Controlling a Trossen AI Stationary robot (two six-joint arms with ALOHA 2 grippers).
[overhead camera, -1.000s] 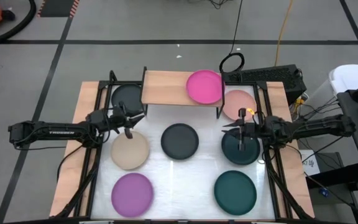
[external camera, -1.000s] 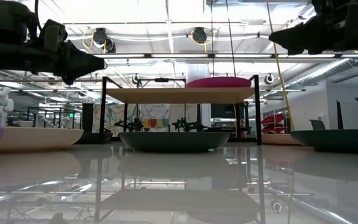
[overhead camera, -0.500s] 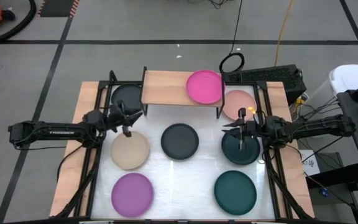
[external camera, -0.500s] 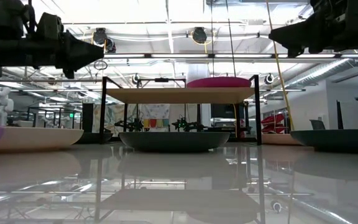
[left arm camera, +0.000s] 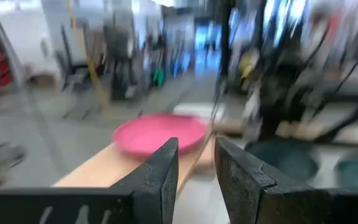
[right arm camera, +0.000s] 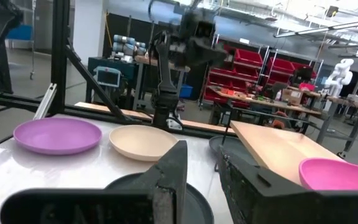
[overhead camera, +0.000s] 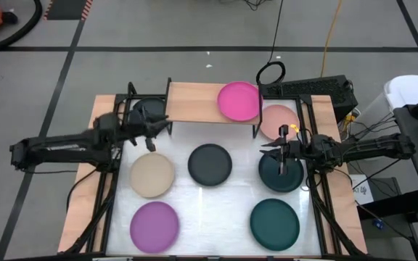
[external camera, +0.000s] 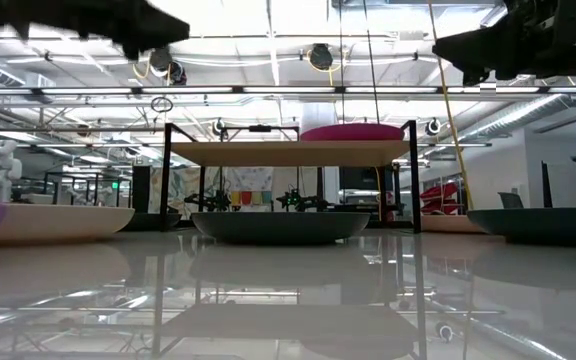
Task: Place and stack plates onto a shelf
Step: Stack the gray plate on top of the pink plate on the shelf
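While hovering empty with fingers slightly spread at left centre, the left hand point(overhead camera: 153, 129) is nearing the charcoal plate point(overhead camera: 146, 110) beside the shelf point(overhead camera: 194, 101); it should dip low, catching the rim. The right hand point(overhead camera: 273, 145), similarly spread, is waiting.

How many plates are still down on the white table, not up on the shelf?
7: charcoal partly under the shelf, pale pink, beige, charcoal in the middle, dark teal below the right arm, purple, dark teal.
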